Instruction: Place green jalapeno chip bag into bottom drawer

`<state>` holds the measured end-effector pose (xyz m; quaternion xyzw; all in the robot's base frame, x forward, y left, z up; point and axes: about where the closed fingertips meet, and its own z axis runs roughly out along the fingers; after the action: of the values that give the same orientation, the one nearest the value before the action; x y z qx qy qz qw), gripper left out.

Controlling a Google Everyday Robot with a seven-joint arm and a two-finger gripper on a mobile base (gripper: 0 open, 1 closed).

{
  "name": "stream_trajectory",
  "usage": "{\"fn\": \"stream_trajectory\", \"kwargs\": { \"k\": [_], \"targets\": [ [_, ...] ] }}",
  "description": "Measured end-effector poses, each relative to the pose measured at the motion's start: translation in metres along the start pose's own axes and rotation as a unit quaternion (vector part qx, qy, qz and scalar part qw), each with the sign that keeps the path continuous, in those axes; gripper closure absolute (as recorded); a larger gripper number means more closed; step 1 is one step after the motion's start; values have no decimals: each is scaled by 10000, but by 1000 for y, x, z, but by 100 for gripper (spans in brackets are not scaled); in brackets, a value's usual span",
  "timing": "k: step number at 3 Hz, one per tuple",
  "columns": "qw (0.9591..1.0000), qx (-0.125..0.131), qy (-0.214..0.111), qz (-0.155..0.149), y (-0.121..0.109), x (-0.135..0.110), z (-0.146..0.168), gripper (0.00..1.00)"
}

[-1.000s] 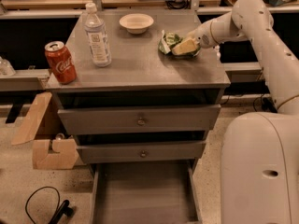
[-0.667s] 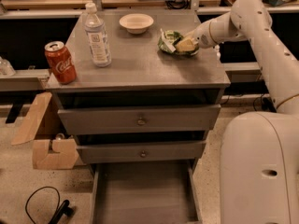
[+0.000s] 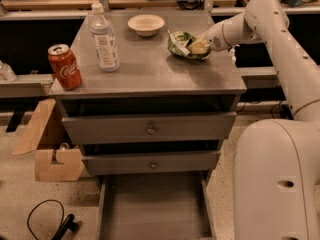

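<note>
Grasping step, with gripper (image 3: 197,47) right of bowl (image 3: 145,24): pinching green jalapeno chip bag (image 3: 179,43) between fingers (image 3: 200,46); next, lifting clear, lowering into bottom drawer (image 3: 155,211).

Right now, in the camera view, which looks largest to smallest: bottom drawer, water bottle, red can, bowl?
1. bottom drawer
2. water bottle
3. red can
4. bowl, farther.
The gripper is at the green jalapeno chip bag.

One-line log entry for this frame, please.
phase: pickup | gripper: at green jalapeno chip bag | bag location: cabinet top, near bowl | bottom drawer: open | placed: not yet
</note>
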<state>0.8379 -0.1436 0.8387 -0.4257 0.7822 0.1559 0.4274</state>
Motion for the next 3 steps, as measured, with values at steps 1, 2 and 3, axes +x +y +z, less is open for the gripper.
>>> {"fn": "stream_trajectory", "kwargs": {
  "k": [1, 2, 3],
  "targets": [
    [10000, 0, 0, 0, 0, 0, 0, 100],
    [9999, 6, 46, -129, 9, -6, -13, 100],
    [9953, 556, -107, -785, 35, -46, -98, 100]
  ]
}}
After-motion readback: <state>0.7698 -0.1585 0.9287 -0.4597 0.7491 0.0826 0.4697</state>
